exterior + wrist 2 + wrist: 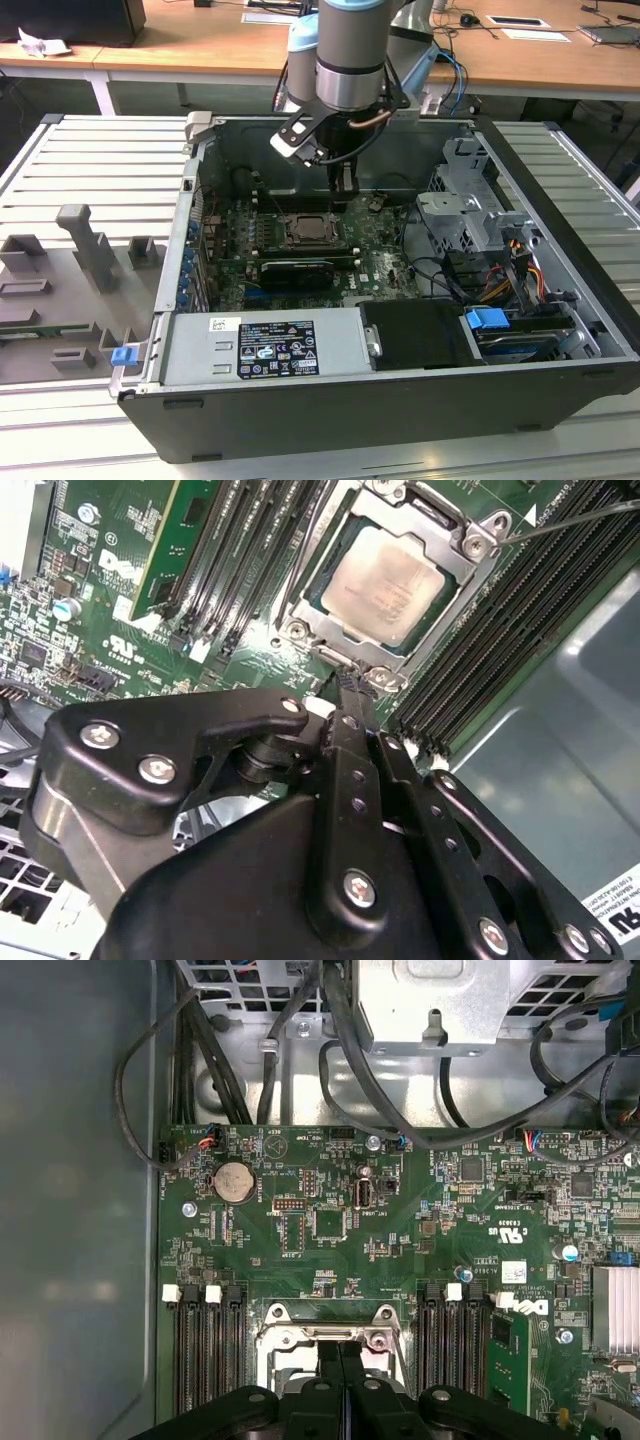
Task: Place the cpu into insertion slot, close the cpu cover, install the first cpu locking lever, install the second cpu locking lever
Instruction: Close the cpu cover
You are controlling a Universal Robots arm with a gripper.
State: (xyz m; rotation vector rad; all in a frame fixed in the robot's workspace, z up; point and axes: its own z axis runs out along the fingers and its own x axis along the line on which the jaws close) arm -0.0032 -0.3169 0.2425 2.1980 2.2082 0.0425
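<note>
Leftmost in the exterior view, grey fixtures [95,250] on a slatted bench [60,160], with a small blue clip [123,355] beside the corner of an open computer case [400,410]. Inside the case, a green board [385,262], and about midway across it the slot [290,240] with the cpu [310,228] seated flat inside. Just above the slot's far edge, a grey arm [350,50] pointing straight down, black fingers [345,185] low over the board. Further right, a metal drive cage [470,210], a bundle of coloured cables [530,275] and a blue connector [488,322]. In the second wrist view, cpu [385,580] face tan and silvery, framed by the cover [447,618] lying shut over it. Thin wire lever [575,518] slanting away from one corner of the cover; latched or not, impossible to tell. Fingers [347,715] pressed together in both wrist views, nothing visible between them, tips right at the cover's edge; touching or not, unclear. In the first wrist view, a round coin battery [232,1180] on the board beyond the slot.
</note>
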